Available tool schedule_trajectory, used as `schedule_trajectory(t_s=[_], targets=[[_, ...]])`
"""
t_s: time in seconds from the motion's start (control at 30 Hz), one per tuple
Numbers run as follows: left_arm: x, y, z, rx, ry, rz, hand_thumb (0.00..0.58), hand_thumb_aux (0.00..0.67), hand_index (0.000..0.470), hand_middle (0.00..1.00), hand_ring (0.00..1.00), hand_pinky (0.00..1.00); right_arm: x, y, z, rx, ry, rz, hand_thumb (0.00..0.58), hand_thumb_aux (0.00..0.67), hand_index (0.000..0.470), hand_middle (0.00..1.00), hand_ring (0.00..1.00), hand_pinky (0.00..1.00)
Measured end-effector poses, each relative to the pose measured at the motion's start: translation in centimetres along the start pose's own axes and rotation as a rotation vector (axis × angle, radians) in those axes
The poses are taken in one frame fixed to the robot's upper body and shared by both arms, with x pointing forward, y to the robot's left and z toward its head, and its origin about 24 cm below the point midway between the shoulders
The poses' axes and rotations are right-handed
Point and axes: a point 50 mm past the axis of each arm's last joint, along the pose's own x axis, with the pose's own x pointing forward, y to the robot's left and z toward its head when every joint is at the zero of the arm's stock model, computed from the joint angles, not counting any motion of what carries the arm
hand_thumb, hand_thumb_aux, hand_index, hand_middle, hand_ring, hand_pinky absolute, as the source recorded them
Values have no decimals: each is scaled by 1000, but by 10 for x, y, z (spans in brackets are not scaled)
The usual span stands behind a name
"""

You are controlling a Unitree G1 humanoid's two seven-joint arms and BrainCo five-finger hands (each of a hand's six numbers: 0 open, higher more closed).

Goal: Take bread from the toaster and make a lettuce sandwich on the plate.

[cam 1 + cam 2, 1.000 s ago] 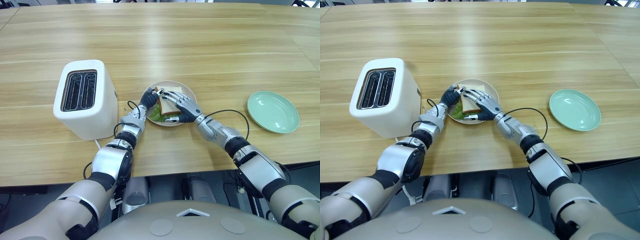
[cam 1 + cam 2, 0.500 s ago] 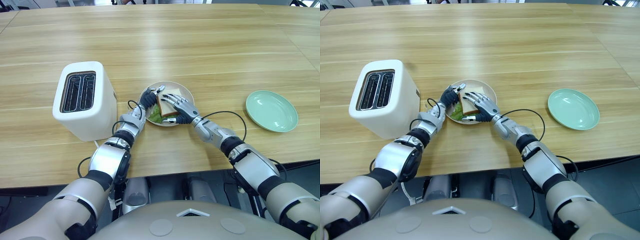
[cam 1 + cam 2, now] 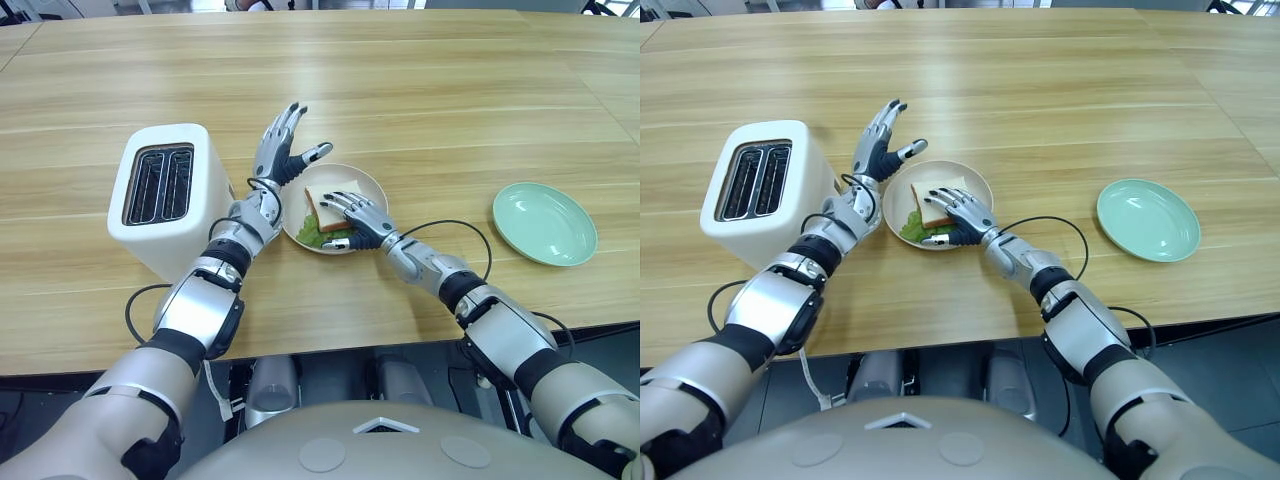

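On the left of the counter [image 3: 400,90] stands the white toaster [image 3: 165,195]. Just right of it my left hand [image 3: 282,150] is raised above the wood, spread wide and holding nothing. Next comes the cream plate [image 3: 375,185], where the bread [image 3: 322,200] lies on the lettuce [image 3: 310,236]. My right hand [image 3: 358,215] rests on top of the slice; it does not grip it. Far right, well apart, sits a green plate [image 3: 545,222].

Broad pale wooden table [image 3: 420,90] under even light
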Motion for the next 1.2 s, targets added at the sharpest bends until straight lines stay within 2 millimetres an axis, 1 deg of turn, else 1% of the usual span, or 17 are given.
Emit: schedule_trajectory(t_s=[0.1,0.27,0.33,0.4,0.5,0.57,0.63,0.67,0.7,0.73,0.77,0.8,0.83,0.87,1.0,1.1,1.2], targets=[[-13,7,11,-30,-109,66,0,0,0,0,0,0,-1,0,0,-9,-4,-15,0,0,0,0,0,0],[-44,13,21,-92,-183,81,0,0,0,0,0,0,-4,-5,-3,-36,-11,-72,0,0,0,0,0,0],[-55,18,22,-119,-192,81,0,0,0,0,0,0,-9,-9,-7,-52,-7,-134,0,0,0,0,0,0],[-64,24,22,-186,-196,78,0,0,0,0,0,0,-17,-21,-14,-60,9,-249,0,0,0,0,0,0],[-78,25,21,-298,-191,23,0,0,0,0,0,0,-27,-54,-26,-58,26,-454,0,0,0,0,0,0],[-86,23,20,-344,-184,-13,0,0,0,0,0,0,-33,-64,-27,-25,30,-519,0,0,0,0,0,0],[-100,22,20,-405,-181,-50,0,0,0,0,0,0,-49,-64,-29,41,30,-556,0,0,0,0,0,0],[-105,21,20,-428,-170,-66,374,271,186,43,43,43,-56,-63,-31,68,34,-563,0,0,0,0,0,0],[-110,20,19,-451,-162,-74,531,476,327,655,655,655,-63,-62,-32,93,33,-572,0,0,0,0,0,0],[-114,19,19,-467,-152,-82,531,476,327,655,655,655,-68,-61,-33,117,34,-580,0,0,0,0,0,0],[-119,17,19,-482,-141,-91,580,670,460,1000,1000,1000,-74,-59,-34,139,41,-586,550,518,355,486,486,486],[-122,15,19,-490,-135,-96,580,670,460,1000,1000,1000,-78,-57,-35,152,45,-589,580,670,460,855,855,855],[-126,13,19,-496,-126,-109,580,670,460,1000,1000,1000,-82,-55,-35,167,49,-589,580,670,460,855,855,855],[-130,11,19,-500,-118,-127,580,670,460,1000,1000,1000,-86,-53,-35,180,50,-583,580,670,460,1000,1000,1000],[-146,4,19,-491,-99,-190,580,670,460,1000,1000,1000,-96,-42,-25,226,-1,-521,580,670,460,1000,1000,1000],[-153,0,19,-468,-106,-238,580,670,460,1000,1000,1000,-102,-40,-18,252,-53,-479,580,670,460,1000,1000,1000],[-163,-1,18,-440,-126,-317,580,670,460,1000,1000,1000,-110,-37,-13,319,-95,-407,580,670,460,1000,1000,1000]])
